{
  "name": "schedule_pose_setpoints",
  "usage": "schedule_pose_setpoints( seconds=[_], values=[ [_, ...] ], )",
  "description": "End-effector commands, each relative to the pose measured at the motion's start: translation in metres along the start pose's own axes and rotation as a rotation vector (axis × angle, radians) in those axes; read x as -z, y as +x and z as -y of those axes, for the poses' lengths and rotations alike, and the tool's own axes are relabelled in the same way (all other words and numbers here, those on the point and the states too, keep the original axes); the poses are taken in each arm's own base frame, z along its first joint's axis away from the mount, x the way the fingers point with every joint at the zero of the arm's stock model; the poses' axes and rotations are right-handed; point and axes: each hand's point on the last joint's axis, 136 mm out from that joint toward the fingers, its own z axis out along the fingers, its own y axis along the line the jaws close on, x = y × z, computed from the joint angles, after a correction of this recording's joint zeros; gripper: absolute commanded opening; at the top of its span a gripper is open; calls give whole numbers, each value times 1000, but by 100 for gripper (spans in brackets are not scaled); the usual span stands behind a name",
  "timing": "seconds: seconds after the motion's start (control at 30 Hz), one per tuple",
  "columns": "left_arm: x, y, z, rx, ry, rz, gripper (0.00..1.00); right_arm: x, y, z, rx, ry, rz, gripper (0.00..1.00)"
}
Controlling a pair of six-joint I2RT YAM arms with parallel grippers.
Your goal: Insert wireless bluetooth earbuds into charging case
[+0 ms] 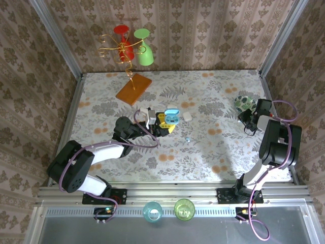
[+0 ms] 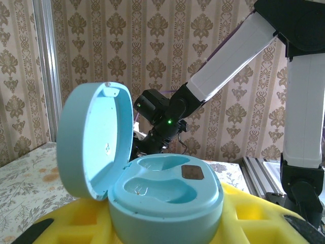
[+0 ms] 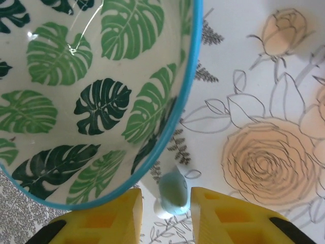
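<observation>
Bench (image 1: 213,152): floral-patterned surface that carries the items noted below, except the light-blue case.

Leaf-patterned bowl (image 3: 76,101): blue rim. It stands directly ahead of the right jaws, towards their left pad, with its outer wall just beside the pad tips.

Light-blue charging case (image 2: 167,198): seated between the left jaws, which are closed on its base, with yellow pads (image 2: 254,218) on either side. The lid is hinged open and stands upright on the left side. Both wells face up, and a dark square patch shows on the flat part beside them.

Small white case (image 1: 187,116): on the bench just beyond the left jaws to their right, near the blue case.

Pale blue earbud (image 3: 172,195): between the tips of the right jaws, which are part open and do not pinch it. It lies on the bench, just beside the bowl's outer wall.

Tiny glossy piece (image 1: 188,139): lying on the bench to the right of the left jaws and well apart from the right jaws. It is too small to identify with certainty.
</observation>
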Motion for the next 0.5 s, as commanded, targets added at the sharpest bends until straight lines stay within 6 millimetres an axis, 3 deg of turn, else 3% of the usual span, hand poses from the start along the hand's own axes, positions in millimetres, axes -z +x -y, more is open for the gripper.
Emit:
schedule_pose_setpoints(
  seconds=[0.0, 0.2, 0.47],
  values=[
    [-2, -9, 9, -45, 39, 22, 26, -4, -3, -3, 23, -9, -20, 33],
    [-1, -8, 9, -44, 35, 22, 26, -13, 0, 6, 34, 35, -49, 31],
    [-2, -8, 7, -42, 34, 22, 26, -16, 7, 8, 50, 41, -88, 20]
  ],
)
